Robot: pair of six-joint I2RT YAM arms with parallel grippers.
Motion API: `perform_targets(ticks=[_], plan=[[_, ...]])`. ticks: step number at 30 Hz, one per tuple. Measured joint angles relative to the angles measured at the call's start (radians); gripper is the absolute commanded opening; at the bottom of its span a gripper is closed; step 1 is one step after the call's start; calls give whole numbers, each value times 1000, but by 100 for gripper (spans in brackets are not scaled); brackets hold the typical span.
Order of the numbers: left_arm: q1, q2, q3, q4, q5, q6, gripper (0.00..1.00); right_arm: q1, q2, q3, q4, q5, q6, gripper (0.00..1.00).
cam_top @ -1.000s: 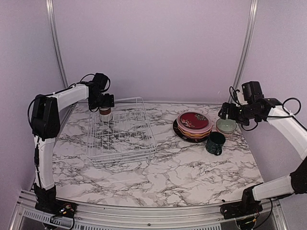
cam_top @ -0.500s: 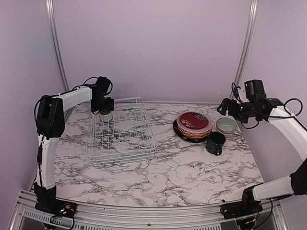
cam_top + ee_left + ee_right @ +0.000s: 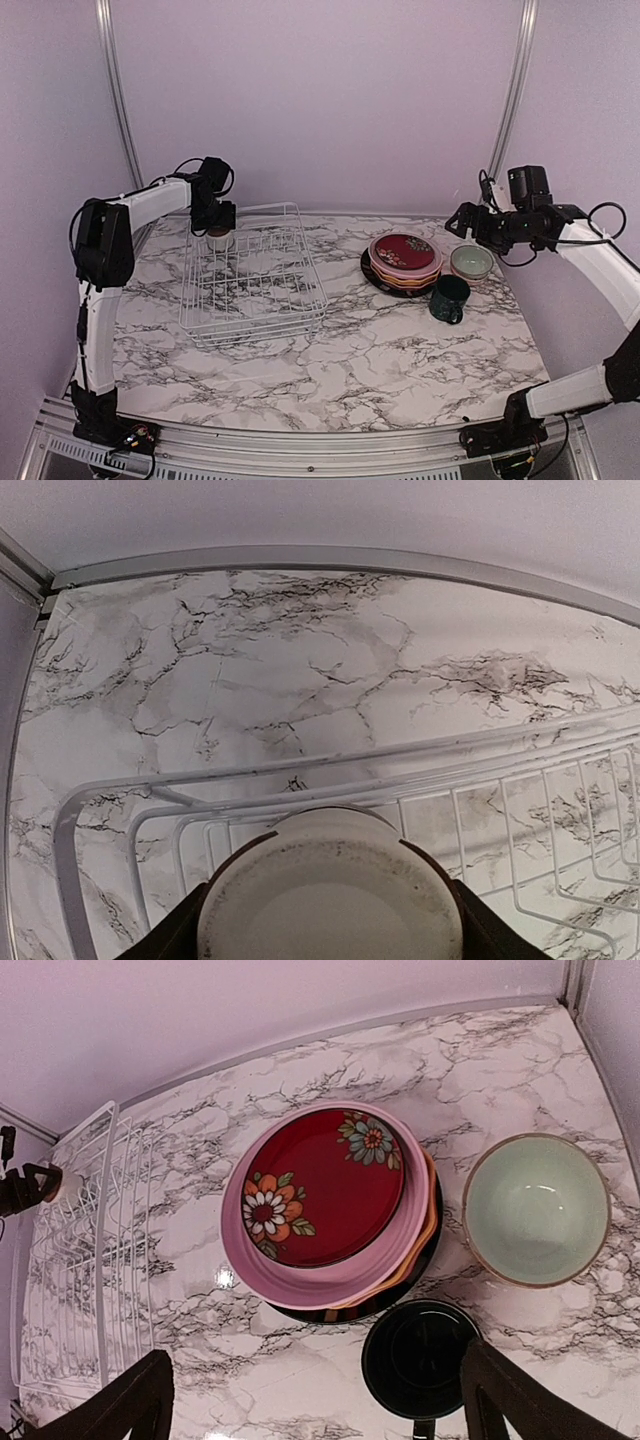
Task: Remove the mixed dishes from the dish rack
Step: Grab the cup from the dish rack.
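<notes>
Dish rack [image 3: 255, 290], rectangular white wire-grid basket with low sides and upright dividers: sits on the left half of the white marble-patterned table [image 3: 350, 380]; we see one dish in it, at the far-left corner, and bare wire elsewhere.

Nearest of the dishes, on the right half of the table: round dark green mug [image 3: 450, 298], upright, well apart from the rack; the right wrist view looks straight down into it [image 3: 420, 1360].

Just beyond and to its left, a stack of round plates: black plate [image 3: 375, 272] at the bottom, a yellow plate edge [image 3: 432, 1210] showing above it, pink plate [image 3: 250, 1270] next, floral red plate [image 3: 404, 249] on top.

Just right of the stack: round pale green bowl [image 3: 471, 262], upright, close to the mug.

Far-left corner of the rack: white-and-brown cup [image 3: 219, 238], upside down, mouth down; left wrist view shows its pale underside and speckled foot [image 3: 330, 900].

Left gripper [image 3: 218, 226] hangs directly over that cup; its dark fingers [image 3: 175, 935] flank the cup, one on each side, close against its wall; we cannot tell whether they press it.

Right gripper [image 3: 460, 220] hovers above the bowl and plates, beyond them; its fingers [image 3: 120, 1400] stand wide apart, nothing between them.
</notes>
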State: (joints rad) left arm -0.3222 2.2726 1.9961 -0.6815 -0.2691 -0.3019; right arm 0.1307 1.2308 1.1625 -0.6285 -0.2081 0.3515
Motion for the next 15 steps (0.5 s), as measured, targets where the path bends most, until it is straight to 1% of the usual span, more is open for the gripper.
perform_targets(ticks=[4, 9, 12, 15], plan=[[0, -48, 0, -1, 22, -1, 53, 0, 29, 5, 21, -64, 3, 92], [0, -154, -2, 28, 60, -13, 51, 0, 66, 41, 60, -144, 16, 87], [0, -239, -29, 87, 107, -39, 50, 0, 79, 61, 99, -194, 31, 84], [0, -335, -100, 174, 184, -76, 49, 0, 94, 79, 143, -254, 60, 82]])
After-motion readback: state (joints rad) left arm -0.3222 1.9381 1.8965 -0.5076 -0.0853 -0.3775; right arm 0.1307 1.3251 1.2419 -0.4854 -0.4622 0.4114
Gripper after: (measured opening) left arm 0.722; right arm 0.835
